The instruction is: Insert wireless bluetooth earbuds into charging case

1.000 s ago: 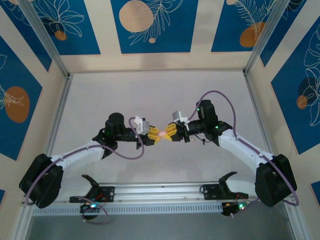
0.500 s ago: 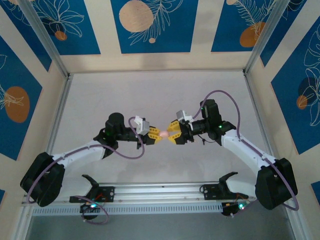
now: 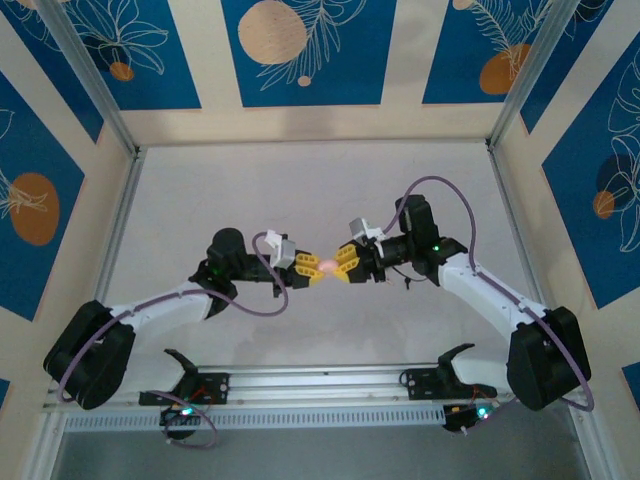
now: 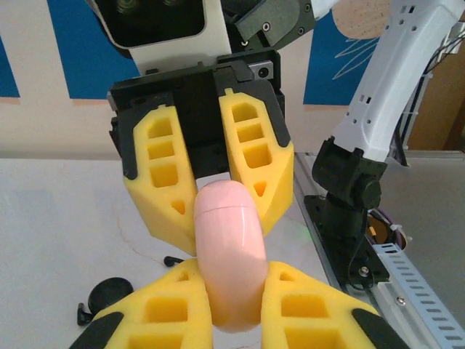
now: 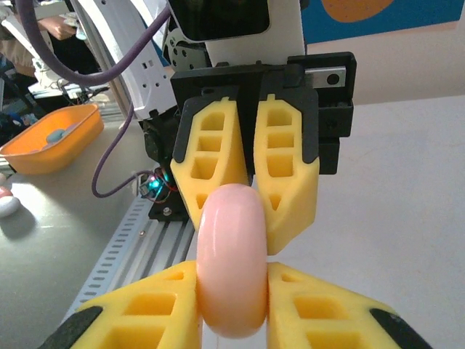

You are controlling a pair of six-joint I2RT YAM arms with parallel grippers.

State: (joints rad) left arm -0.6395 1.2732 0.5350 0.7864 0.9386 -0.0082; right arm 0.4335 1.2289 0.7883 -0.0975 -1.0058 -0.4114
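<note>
Likely light, stiff and slippery, the case (image 4: pixel 229 251) is clamped at opposite ends by left gripper (image 4: pixel 232 280) and right gripper (image 5: pixel 231 273); best held across its broad sides

Pink charging case (image 4: pixel 229 254) between left fingers (image 4: pixel 167 309), right fingers (image 4: pixel 163 182) gripping far end

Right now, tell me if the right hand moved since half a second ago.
Barely: the right hand stayed about where it was, its fingers closing on the pink case.
</note>
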